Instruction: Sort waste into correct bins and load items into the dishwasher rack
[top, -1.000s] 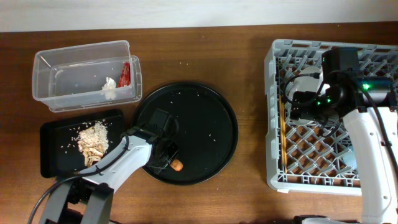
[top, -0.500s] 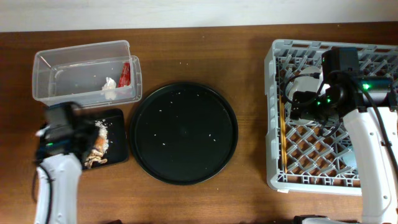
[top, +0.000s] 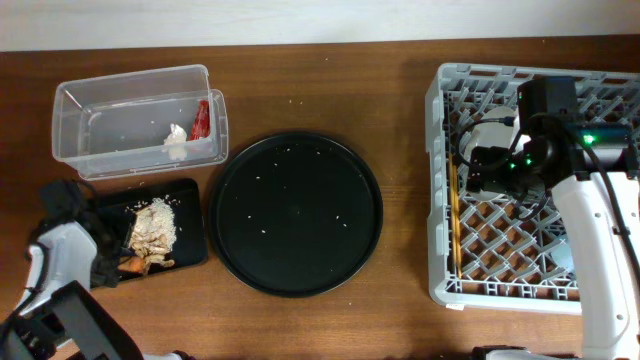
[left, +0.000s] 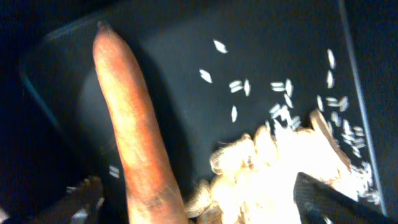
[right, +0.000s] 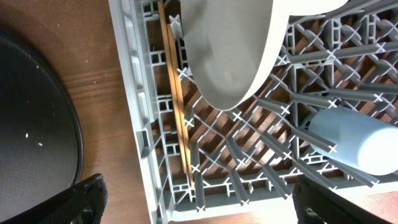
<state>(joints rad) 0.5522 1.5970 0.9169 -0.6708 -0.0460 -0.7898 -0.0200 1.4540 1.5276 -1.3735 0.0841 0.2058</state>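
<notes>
Orange carrot (left: 134, 137) lies in the shallow black tray (top: 85, 205), just left of the large round tray (top: 295, 214) and touching the beige scraps (top: 152, 228). The left gripper (left: 199, 208) hangs over it, its one clear finger well off the carrot, so I judge it spread and empty. Behind and left of the round tray, the clear tub (top: 130, 78) holds the red wrapper (top: 201, 118) and the tissue (top: 177, 142). Well right of the round tray, the rack (top: 440, 200) carries the chopsticks (right: 177, 93), plate (right: 230, 56) and blue cup (right: 351, 140). Above them the right gripper (right: 199, 202) has its fingers wide apart, gripping nothing. Sorting and loading look nearly complete. I cannot find the white bowl; the right arm covers that part of the rack.
</notes>
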